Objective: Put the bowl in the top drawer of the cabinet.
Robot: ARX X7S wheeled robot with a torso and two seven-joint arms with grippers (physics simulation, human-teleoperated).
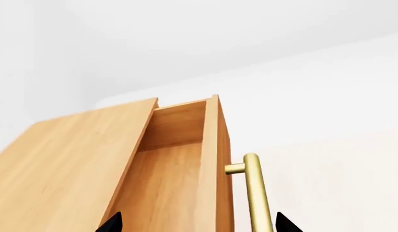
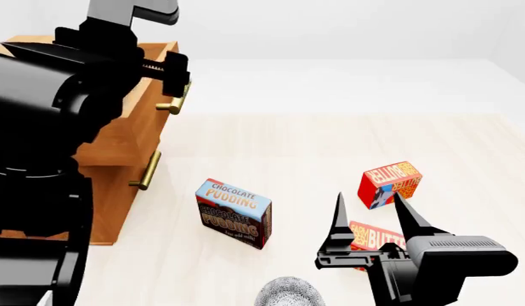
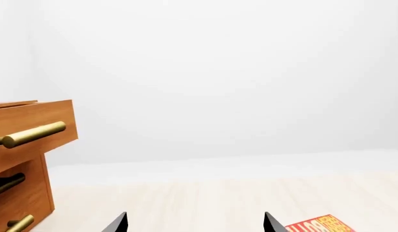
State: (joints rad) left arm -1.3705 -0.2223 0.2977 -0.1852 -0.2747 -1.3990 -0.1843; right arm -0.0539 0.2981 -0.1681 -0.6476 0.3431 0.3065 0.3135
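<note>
The wooden cabinet (image 2: 109, 185) stands at the left in the head view. Its top drawer (image 2: 146, 105) is pulled out, and the left wrist view looks into the drawer's bare wooden inside (image 1: 170, 183). My left gripper (image 2: 179, 80) is open at the drawer front, its tips on either side of the front panel and brass handle (image 1: 254, 193). The patterned white bowl (image 2: 288, 294) sits on the floor at the bottom edge of the head view, partly cut off. My right gripper (image 2: 369, 213) hovers open and holds nothing, just right of the bowl.
A chocolate pudding box (image 2: 234, 213) stands on the floor between cabinet and bowl. Two red butter boxes (image 2: 390, 183) (image 2: 374, 237) lie by my right gripper. The lower drawer's handle (image 2: 146, 171) sticks out below. My left arm hides much of the cabinet top.
</note>
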